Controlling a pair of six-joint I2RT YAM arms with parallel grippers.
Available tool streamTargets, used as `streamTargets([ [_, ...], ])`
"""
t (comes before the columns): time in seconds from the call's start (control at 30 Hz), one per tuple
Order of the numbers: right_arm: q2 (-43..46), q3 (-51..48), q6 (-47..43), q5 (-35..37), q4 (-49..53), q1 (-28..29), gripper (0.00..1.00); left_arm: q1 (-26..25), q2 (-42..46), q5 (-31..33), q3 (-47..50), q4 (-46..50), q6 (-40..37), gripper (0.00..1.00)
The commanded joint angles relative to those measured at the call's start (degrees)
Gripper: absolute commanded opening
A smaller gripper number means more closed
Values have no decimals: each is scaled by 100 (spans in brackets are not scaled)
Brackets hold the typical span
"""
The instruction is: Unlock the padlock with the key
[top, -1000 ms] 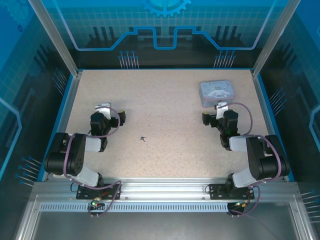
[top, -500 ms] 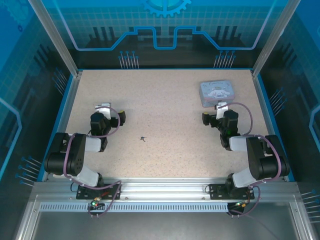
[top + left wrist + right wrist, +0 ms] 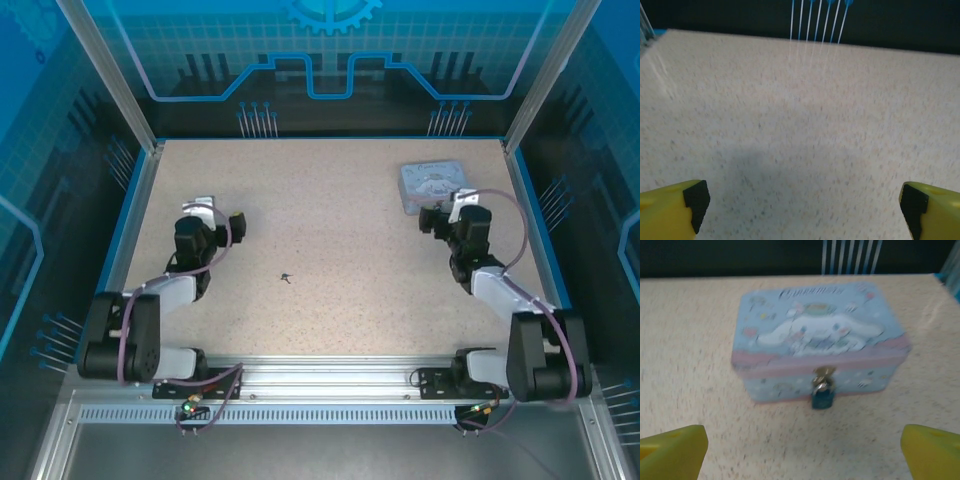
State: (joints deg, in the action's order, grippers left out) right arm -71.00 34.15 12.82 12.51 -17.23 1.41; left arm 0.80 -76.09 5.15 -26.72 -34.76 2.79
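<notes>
The key (image 3: pixel 286 277) is a tiny dark sliver lying on the speckled table near the middle, to the right of and nearer than my left gripper (image 3: pixel 220 212). That gripper (image 3: pixel 802 212) is open, its yellow fingers (image 3: pixel 670 212) spread over bare table. The padlock (image 3: pixel 823 397), small and dark with a brassy hasp above it, hangs at the front wall of the pale blue cartoon tin (image 3: pixel 815 335). My right gripper (image 3: pixel 802 452) is open and faces the padlock from a short way off. Seen from above, the right gripper (image 3: pixel 445 210) sits just in front of the tin (image 3: pixel 428 183).
The table (image 3: pixel 330 240) is walled by a blue rim and metal posts (image 3: pixel 135 150) at the far corners. The tin stands near the far right corner. Bare surface lies between the two arms around the key.
Both arms have stretched out away from their bases. The right gripper has come closer to the tin, and the left gripper has shifted slightly farther from the base. Both stay open.
</notes>
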Motion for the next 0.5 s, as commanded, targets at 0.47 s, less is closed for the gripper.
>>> streamTargets([
  [0.47, -2006, 4189, 1741, -1080, 4093, -636, 100, -837, 1273, -228, -1783, 4698, 2738, 99],
])
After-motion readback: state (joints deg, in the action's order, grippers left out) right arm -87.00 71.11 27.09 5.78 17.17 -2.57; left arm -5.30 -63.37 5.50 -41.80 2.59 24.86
